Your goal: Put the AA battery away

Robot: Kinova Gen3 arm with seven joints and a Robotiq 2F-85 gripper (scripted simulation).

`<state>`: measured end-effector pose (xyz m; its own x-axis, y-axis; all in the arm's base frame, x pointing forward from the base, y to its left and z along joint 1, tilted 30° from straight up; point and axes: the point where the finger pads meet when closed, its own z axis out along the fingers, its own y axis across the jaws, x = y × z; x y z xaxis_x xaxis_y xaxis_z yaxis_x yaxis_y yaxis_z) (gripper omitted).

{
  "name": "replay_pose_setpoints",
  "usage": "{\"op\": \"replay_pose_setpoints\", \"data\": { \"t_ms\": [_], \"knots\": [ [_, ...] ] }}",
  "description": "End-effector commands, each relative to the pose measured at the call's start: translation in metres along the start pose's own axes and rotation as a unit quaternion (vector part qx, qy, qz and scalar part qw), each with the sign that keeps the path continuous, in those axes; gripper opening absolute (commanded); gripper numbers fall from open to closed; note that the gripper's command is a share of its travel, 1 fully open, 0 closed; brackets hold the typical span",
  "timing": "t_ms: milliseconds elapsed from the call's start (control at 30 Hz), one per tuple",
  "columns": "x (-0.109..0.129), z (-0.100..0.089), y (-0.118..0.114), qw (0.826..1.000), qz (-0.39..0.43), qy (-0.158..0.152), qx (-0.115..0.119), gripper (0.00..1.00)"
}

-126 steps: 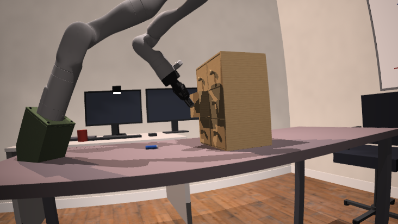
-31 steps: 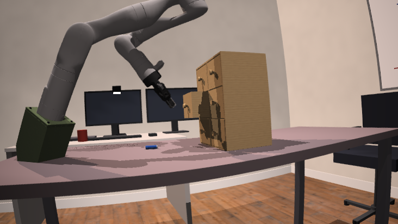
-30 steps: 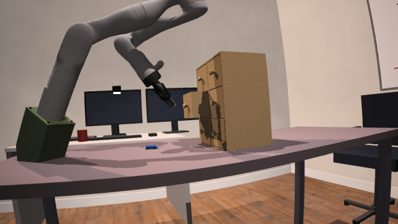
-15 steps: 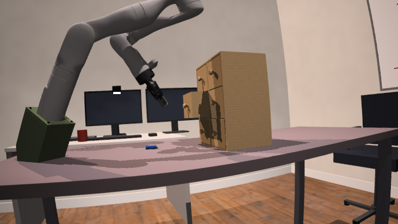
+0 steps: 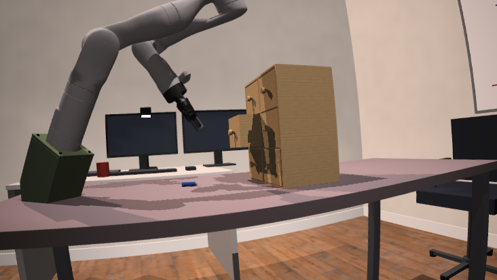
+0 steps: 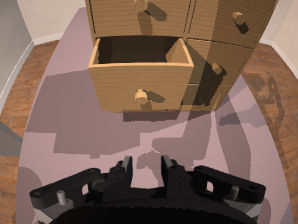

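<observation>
The blue AA battery [image 5: 189,183] lies flat on the mauve table [image 5: 243,208], long axis running left-right, left of the chest [image 5: 305,125]. The gripper [image 5: 197,126] hangs part-closed, holding nothing. Monitors [image 5: 140,134] stand behind.

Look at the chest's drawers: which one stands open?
The middle-row drawer in the wrist view's left column, directly below the top-left drawer. It alone juts out from the chest, its inside visible; the rest sit flush.

There were one chest [image 5: 305,125], one pulled-out drawer [image 6: 141,79], one blue battery [image 5: 189,183], two monitors [image 5: 141,134], one red cup [image 5: 102,169]
</observation>
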<state>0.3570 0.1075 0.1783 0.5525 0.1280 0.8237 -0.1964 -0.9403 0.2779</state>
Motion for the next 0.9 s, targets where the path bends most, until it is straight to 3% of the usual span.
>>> {"op": "replay_pose_setpoints", "data": {
  "t_ms": [0, 333, 667, 733, 867],
  "knots": [
    [0.001, -0.003, -0.002, 1.000, -0.001, 0.011, 0.018, 0.33],
    [0.000, -0.014, -0.001, 1.000, -0.002, -0.015, 0.019, 0.33],
    [-0.004, -0.051, 0.001, 0.995, -0.004, -0.100, 0.021, 0.33],
    [-0.004, -0.051, 0.001, 0.995, -0.004, -0.100, 0.021, 0.33],
    [-0.007, -0.070, 0.002, 0.990, -0.005, -0.142, 0.022, 0.33]
  ]
}}
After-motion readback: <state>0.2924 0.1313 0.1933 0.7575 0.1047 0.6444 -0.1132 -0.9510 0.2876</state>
